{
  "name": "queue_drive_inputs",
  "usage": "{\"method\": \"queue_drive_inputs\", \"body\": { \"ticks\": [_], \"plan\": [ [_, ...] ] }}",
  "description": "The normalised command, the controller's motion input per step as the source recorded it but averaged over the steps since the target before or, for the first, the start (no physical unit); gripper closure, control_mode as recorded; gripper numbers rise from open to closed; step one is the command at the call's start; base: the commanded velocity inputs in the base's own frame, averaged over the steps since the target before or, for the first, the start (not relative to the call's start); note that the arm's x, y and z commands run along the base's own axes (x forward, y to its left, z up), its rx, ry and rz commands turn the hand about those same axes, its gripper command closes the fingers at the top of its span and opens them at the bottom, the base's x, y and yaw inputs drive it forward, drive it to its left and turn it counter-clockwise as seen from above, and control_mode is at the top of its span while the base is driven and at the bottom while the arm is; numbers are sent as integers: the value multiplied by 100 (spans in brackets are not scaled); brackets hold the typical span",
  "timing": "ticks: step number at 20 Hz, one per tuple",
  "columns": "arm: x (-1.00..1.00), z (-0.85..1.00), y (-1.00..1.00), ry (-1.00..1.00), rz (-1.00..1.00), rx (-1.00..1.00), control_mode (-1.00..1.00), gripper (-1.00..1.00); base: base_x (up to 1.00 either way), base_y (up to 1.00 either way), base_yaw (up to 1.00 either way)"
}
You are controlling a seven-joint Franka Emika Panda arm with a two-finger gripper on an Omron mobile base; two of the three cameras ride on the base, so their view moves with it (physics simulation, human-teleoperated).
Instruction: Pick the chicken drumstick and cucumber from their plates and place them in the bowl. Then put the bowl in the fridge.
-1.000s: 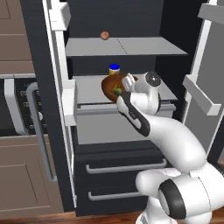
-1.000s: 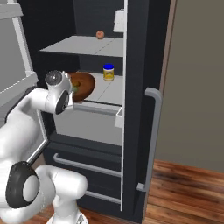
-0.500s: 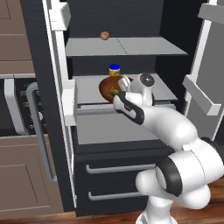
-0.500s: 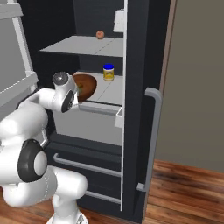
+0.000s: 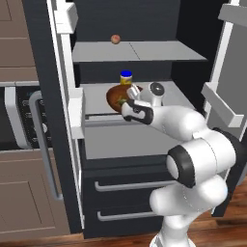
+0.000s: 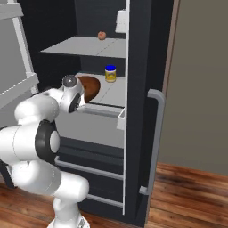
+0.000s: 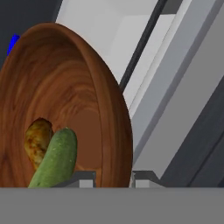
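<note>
Centre of the left base view: the gripper (image 5: 126,105) pinches the rim of the brown wooden bowl (image 5: 117,96), fingers clamped on its edge, holding it over the middle shelf (image 5: 178,99) of the open fridge (image 5: 144,29). In the hand view, left of centre, the cucumber (image 7: 56,159) leans against the chicken drumstick (image 7: 36,141) inside the bowl. A blue-lidded jar (image 5: 126,77) stands just behind.
</note>
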Motion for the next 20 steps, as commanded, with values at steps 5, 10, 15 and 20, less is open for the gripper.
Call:
{"method": "queue_drive_inputs", "body": {
  "ticks": [5,10,15,20],
  "plan": [
    [52,-10,6,0,2,0,-100,100,0,0,0],
    [48,-13,11,0,1,0,-100,100,0,0,0],
    [50,-17,9,0,1,0,-100,100,0,0,0],
    [47,-15,8,2,4,0,-100,100,0,0,0]
  ]
}}
